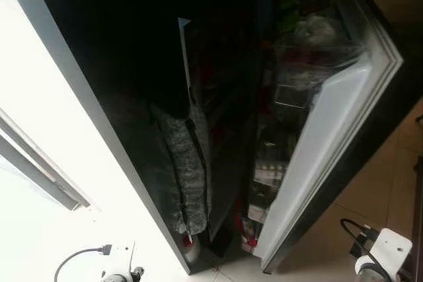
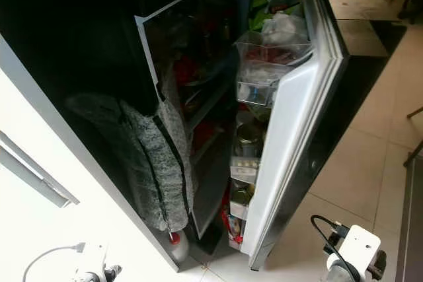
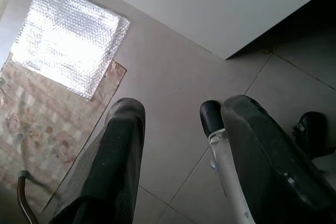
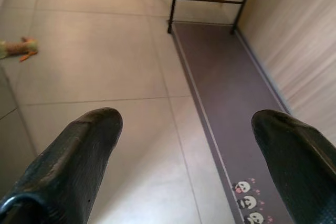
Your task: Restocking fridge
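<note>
I face one black fridge [image 2: 99, 51], its single door [image 2: 291, 143] swung wide, door racks [image 2: 254, 90] crowded with jars and packets. One grey knitted garment [image 2: 155, 156] hangs at its front. My left arm hangs idle, my right arm moves: my left gripper [image 3: 173, 150] and right gripper [image 4: 184, 156] gape, holding nothing, over floor tiles [image 4: 94, 51].
</note>
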Controlling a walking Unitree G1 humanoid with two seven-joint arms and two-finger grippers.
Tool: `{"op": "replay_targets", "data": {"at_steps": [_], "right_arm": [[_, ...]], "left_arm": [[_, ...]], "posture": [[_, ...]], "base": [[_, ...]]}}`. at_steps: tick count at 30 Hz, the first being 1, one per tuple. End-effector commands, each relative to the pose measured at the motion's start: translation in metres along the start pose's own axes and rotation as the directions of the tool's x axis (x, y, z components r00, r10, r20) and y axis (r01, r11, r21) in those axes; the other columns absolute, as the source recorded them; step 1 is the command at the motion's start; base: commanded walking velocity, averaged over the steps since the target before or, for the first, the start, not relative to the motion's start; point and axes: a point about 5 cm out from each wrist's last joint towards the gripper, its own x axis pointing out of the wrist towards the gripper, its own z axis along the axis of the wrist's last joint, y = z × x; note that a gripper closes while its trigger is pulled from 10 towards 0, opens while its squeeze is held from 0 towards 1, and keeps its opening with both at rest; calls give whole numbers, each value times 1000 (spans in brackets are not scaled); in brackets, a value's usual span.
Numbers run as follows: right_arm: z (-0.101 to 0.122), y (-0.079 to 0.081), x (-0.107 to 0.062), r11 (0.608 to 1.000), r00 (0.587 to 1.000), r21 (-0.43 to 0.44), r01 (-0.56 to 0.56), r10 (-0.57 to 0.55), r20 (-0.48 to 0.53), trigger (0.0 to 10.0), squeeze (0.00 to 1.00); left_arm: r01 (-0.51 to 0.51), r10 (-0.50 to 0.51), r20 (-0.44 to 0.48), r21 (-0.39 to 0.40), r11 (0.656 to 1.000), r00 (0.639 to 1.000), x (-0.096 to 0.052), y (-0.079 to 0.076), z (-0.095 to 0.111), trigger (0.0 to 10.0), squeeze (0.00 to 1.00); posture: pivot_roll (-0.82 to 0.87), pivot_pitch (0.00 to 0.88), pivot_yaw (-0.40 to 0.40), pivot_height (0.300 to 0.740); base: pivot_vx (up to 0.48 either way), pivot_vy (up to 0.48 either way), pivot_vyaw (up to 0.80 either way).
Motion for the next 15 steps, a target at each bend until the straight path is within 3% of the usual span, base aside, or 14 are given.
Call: {"op": "replay_targets", "data": {"at_steps": [1, 7, 9, 11, 15], "right_arm": [[0, -2, 0, 1000, 1000, 7, 24, -24, 4, 10000, 0], [2, -12, 1, 995, 995, 1, 95, -95, 25, 10000, 0], [7, -17, 5, 989, 990, 65, 135, -138, 38, 10000, 0], [15, -13, 8, 980, 995, 177, 87, -95, 36, 10000, 0], [35, -2, 14, 956, 994, 293, 0, -31, 102, 10000, 0]], "left_arm": [[-7, 7, -20, -6, 1000, 1000, -1, 3, -5, 10000, 0], [-5, 5, -20, 0, 1000, 1000, -1, 3, -5, 10000, 0], [-4, 4, -19, 3, 1000, 1000, -1, 3, -4, 10000, 0], [-3, 3, -19, 4, 1000, 1000, -1, 3, -4, 10000, 0], [-1, 1, -18, 8, 1000, 1000, -1, 3, -4, 10000, 0]], "posture": [[-230, 29, 48, 740], [-228, 28, 48, 740], [-229, 28, 49, 740], [-229, 28, 49, 740], [-232, 28, 51, 740]], "base": [[0, 0, 0], [0, 0, 0], [0, 0, 0], [0, 0, 0], [0, 0, 0]]}}
